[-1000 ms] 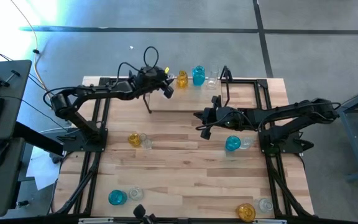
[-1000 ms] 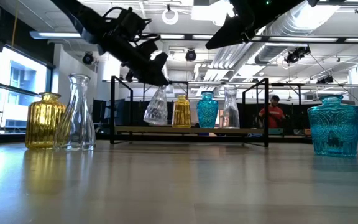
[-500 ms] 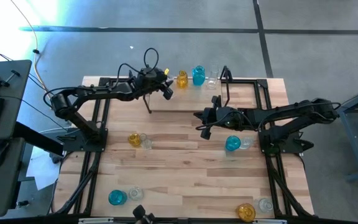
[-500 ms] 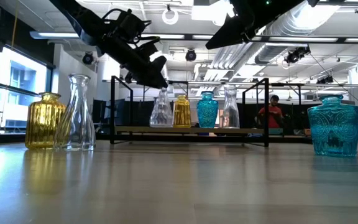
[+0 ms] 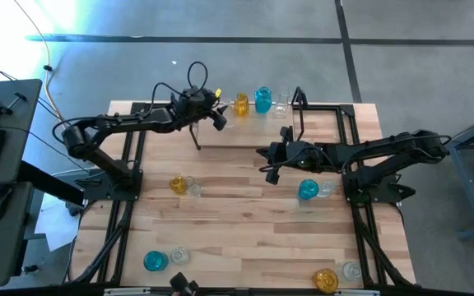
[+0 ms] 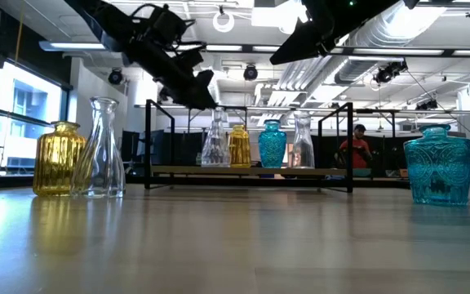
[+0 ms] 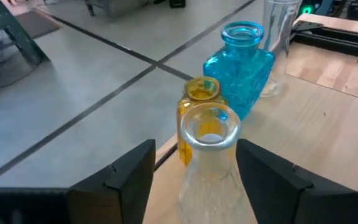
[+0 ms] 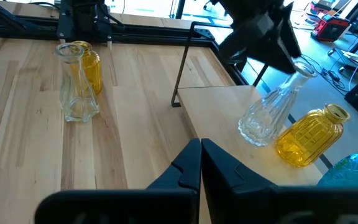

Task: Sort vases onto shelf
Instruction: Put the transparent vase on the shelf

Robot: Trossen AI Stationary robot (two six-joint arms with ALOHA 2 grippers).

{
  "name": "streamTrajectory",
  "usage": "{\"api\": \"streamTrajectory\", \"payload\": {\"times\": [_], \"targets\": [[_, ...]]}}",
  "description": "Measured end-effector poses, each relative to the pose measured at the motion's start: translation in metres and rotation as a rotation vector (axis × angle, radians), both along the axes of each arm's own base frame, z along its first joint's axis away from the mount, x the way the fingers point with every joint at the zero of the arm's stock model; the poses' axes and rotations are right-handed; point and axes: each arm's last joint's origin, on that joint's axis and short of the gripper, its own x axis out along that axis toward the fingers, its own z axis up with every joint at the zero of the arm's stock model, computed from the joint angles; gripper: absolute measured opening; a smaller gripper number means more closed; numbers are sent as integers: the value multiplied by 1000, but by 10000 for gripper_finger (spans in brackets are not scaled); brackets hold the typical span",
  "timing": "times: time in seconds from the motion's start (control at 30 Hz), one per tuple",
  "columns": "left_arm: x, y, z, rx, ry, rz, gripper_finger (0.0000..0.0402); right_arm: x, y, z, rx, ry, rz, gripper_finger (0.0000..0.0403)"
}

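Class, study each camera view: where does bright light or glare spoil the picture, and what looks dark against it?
High view: blue-white glare washes the floor at the top left corner. Low view: bright windows and ceiling lamps backlight the scene, so the left gripper reads as a silhouette above the clear vase on the shelf. Wrist views: even light.

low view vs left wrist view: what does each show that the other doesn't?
Only the low view: the yellow vase and clear vase standing on the table nearer the camera, the big blue vase, the shelf frame, and a person in the room behind.

Only the left wrist view: the left gripper, fingers apart either side of the newly placed clear vase, seen down its mouth.

Both: that clear vase, then a yellow shelf vase, blue shelf vase and another clear one, in a row on the shelf.
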Motion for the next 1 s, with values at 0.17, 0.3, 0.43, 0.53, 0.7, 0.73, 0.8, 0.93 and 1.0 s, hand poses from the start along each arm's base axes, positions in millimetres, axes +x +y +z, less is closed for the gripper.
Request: {"api": "streamTrajectory", "payload": {"times": [0.17, 0.3, 0.43, 0.53, 0.7, 0.73, 0.8, 0.93, 1.0], "targets": [[-11, -15, 20, 3, -3, -24, 213, 0, 0, 0, 2, 0, 4, 0], [-8, -32, 22, -52, 0, -141, 189, 0, 0, 0, 2, 0, 4, 0], [9, -48, 15, -124, -48, -293, 141, 0, 0, 0, -2, 2, 6, 0], [23, -55, 1, -136, -8, -336, 93, 0, 0, 0, -3, 1, 6, 0], [43, -42, -9, -115, 76, -270, 14, 0, 0, 0, -5, 3, 7, 0], [47, -39, -10, -109, 88, -249, 7, 0, 0, 0, -5, 2, 7, 0], [52, -33, -11, -103, 112, -210, 6, 0, 0, 0, 0, 0, 5, 0], [57, -23, -14, -96, 164, -145, 7, 0, 0, 0, 3, -1, 3, 0], [59, -19, -18, -92, 182, -123, 3, 0, 0, 0, 3, 0, 3, 0]]}}
